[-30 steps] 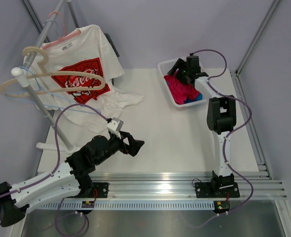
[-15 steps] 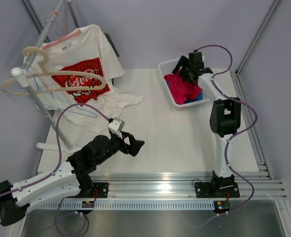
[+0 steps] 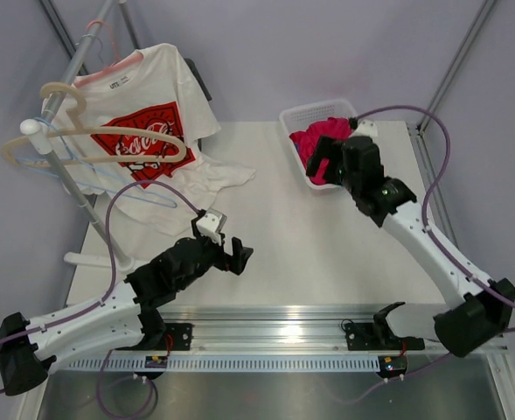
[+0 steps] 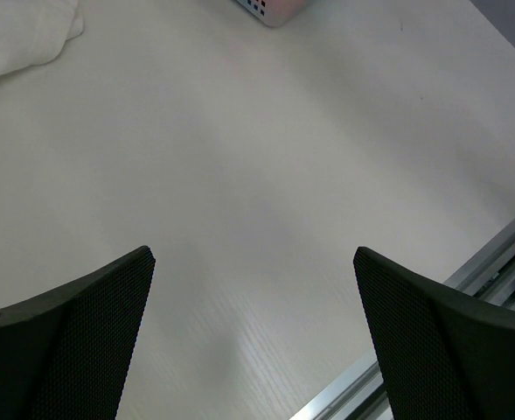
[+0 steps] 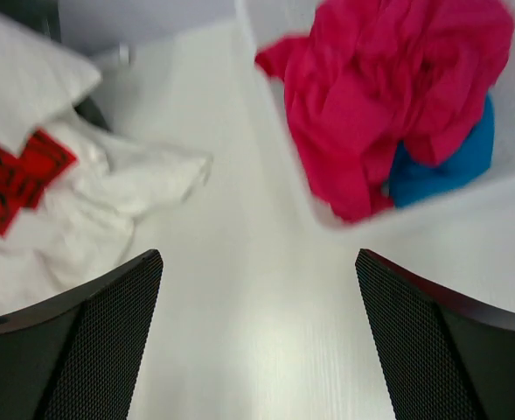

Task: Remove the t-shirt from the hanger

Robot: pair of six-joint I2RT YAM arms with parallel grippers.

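Left end effector [image 3: 238, 255] and right end effector [image 3: 325, 161], both agape and empty.

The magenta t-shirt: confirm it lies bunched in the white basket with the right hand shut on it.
One thing is wrong. The magenta t-shirt does lie bunched in the white basket, but the right hand is not shut on it: it is open, clear of the cloth and holding nothing. The right wrist view shows this.

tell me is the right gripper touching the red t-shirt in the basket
Apart. The right wrist view shows the right gripper open, with bare table between its fingertips and the t-shirt in the basket.
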